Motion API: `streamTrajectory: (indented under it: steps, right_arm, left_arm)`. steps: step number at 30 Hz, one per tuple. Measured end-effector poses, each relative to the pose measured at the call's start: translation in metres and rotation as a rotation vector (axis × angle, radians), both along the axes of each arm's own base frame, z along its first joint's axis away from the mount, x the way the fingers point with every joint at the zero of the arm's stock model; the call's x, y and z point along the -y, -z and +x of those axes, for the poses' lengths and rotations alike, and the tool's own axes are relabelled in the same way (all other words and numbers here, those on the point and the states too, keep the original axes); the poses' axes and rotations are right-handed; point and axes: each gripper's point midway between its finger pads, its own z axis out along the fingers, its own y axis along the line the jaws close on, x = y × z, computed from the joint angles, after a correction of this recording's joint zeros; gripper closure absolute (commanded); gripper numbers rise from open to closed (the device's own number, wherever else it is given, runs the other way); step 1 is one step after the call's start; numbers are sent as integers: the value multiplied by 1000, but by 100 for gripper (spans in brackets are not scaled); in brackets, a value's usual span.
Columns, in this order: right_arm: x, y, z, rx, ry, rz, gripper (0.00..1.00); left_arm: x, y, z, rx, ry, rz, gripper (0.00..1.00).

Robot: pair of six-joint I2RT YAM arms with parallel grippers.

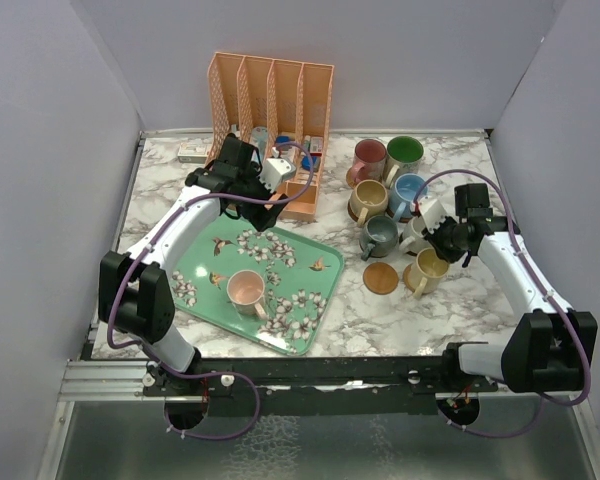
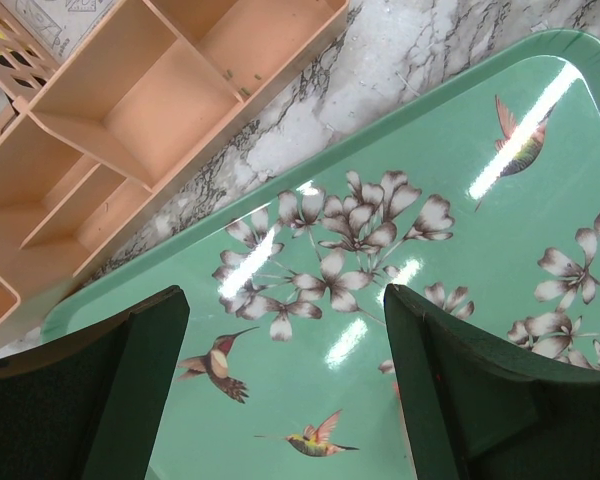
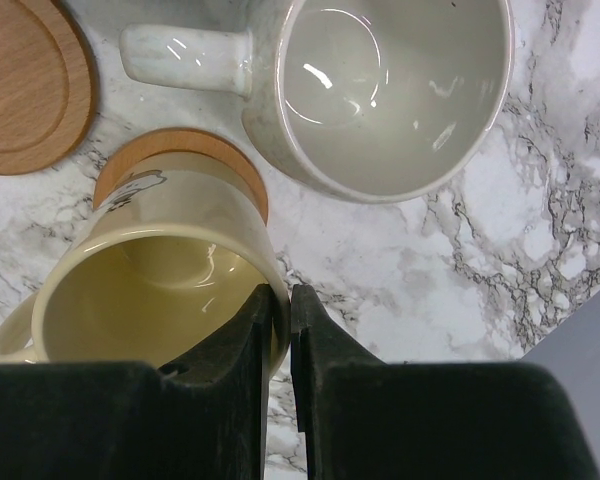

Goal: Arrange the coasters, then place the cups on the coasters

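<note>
Yellow cup [image 3: 150, 290]: found upright over a coaster [image 3: 180, 145] on the right half of the desk [image 1: 380, 320], at the near edge of the cup cluster. Whether fully seated on the disc could not be told. Rim wall pinched between the right jaws, one inside the bowl and one outside; clenched on the cup. Lay directly beneath those jaws, handle turned toward the bare coaster [image 1: 381, 277] just beside it. Next move judged a plain release and straight lift, with no sideways travel.

Cream cup [image 3: 380, 90] stood close on the far side, apart but with little margin. Other cups packed behind it. Open marble only toward the near edge, right of the cluster, and between cluster and tray [image 1: 195, 270].

Pink cup [image 1: 246, 288] sat alone on the tray, nearer the left arm. Left jaws spread wide, grasping nothing, hung over the tray's far corner beside the orange organiser [image 2: 130, 90].
</note>
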Motion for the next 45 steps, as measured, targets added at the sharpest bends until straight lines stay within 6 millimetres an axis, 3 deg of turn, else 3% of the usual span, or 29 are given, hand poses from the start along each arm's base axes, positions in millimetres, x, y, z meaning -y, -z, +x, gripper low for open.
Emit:
streamTrajectory:
  steps: [13, 26, 31, 40, 45]
  right_arm:
    - [6, 0, -1, -4, 119, 4, 87]
    - [5, 0, -4, -16, 155, 21, 56]
    - [-4, -13, 3, 4, 131, 63, 51]
    - [-29, -64, 32, 107, 60, 193, 50]
    - [-42, -70, 41, 121, 32, 263, 50]
  left_arm:
    - [-1, 2, -2, -5, 0, 2, 17]
    - [-5, 4, -7, -1, 4, 16, 14]
    - [-17, 4, -23, 2, 6, 53, 12]
    - [-46, 15, -66, -53, 4, 145, 12]
    - [-62, 31, -98, -142, 18, 208, 14]
